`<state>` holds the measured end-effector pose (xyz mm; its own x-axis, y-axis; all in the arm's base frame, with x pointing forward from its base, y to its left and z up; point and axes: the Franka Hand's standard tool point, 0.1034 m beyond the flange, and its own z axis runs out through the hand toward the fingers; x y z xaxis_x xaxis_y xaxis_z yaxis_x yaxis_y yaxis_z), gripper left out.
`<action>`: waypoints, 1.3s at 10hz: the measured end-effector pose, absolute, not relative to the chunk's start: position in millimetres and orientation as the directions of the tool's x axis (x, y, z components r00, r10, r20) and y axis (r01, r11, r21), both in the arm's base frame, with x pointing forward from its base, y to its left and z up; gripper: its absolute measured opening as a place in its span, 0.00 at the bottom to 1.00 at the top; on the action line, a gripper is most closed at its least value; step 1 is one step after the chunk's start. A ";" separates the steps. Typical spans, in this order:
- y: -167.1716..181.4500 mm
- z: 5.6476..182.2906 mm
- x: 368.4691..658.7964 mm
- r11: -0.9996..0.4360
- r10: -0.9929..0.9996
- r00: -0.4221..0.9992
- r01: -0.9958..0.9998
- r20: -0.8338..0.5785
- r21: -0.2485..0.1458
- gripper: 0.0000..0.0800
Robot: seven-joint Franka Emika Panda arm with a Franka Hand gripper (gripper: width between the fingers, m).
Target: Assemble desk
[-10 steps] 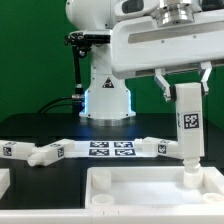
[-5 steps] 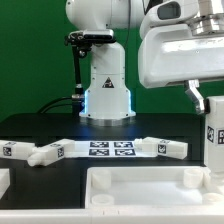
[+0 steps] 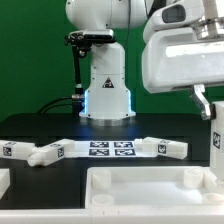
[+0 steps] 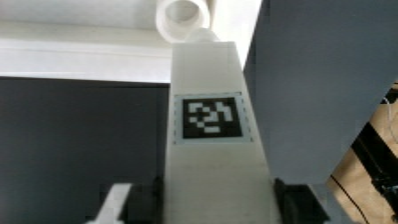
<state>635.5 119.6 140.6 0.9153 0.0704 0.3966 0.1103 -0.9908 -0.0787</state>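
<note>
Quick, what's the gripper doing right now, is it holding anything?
Gripper: closed on a white desk leg, held upright.

leg [image 3: 219, 145] cut off (exterior view's right edge)

Items I log outside the job:
- Green backdrop [image 3: 30, 50]: fills the upper left of the frame.
- Black table [image 3: 45, 180]: spans the lower half.
- Marker board [image 3: 110, 150]: lies flat on the table at centre, with several square tags showing.
- Black cable [image 3: 58, 101]: left of centre, drooping toward the table.
</note>
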 end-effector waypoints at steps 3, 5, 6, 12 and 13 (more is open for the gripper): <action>116.3 136.6 633.3 -0.991 0.068 0.919 0.106 0.389 -0.078 0.36; 112.6 135.5 632.7 -0.991 0.073 0.918 0.110 0.389 -0.074 0.36; 111.2 135.4 632.9 -0.991 0.075 0.918 0.111 0.389 -0.072 0.36; 105.8 134.2 632.7 -0.992 0.072 0.919 0.107 0.387 -0.070 0.36; 104.9 134.1 632.4 -0.992 0.071 0.919 0.106 0.387 -0.070 0.36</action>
